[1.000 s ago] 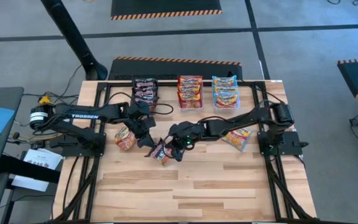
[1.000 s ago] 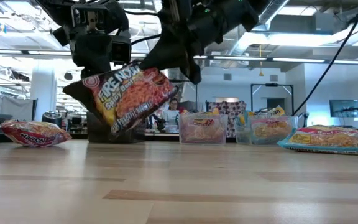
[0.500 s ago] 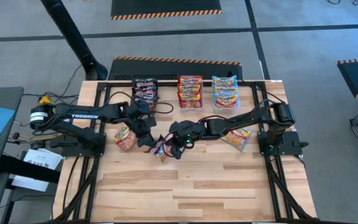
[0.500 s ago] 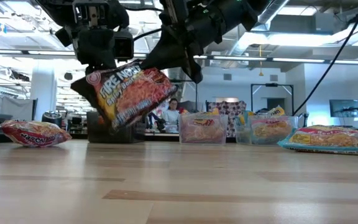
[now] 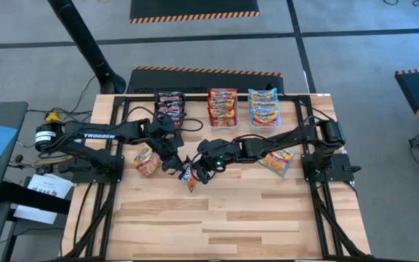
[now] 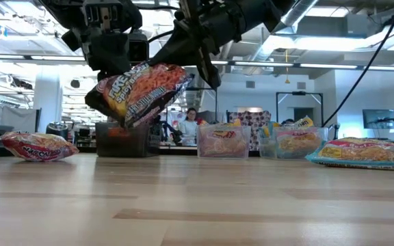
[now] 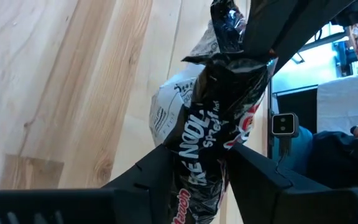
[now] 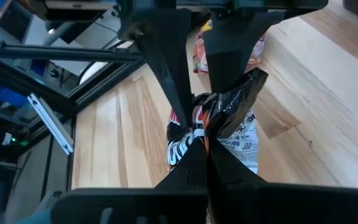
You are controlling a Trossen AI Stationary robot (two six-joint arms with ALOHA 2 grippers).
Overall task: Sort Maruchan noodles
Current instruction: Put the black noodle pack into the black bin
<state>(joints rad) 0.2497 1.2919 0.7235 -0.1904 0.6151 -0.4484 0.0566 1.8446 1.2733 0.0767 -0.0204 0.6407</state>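
A dark Maruchan packet with a red noodle picture hangs in the air above the table's middle, also in the low view. My left gripper is part open around one end of it and my right gripper is shut on the other. A red-orange packet lies flat on the table to the left. A light blue-yellow packet lies flat to the right. My left gripper has one end of the dark packet between its two part-open fingers, coming from the table's left and slanting down. The packet is clear of the table and tilted. My right gripper pinches the packet's other, crimped end between its two fingers, coming from the table's right. That end is the higher one in the low view.
At the far edge stand three bins: a black one with dark packets, a clear one with red-orange packets and a clear one with light blue-yellow packets. The near half of the table is bare wood.
The dark packet has risen a little between the two grippers and has tipped: its lower end has gone up the most, so the packet lies nearer to level in the low view. From above it now shows more edge-on. Only my right gripper has stayed shut on it.
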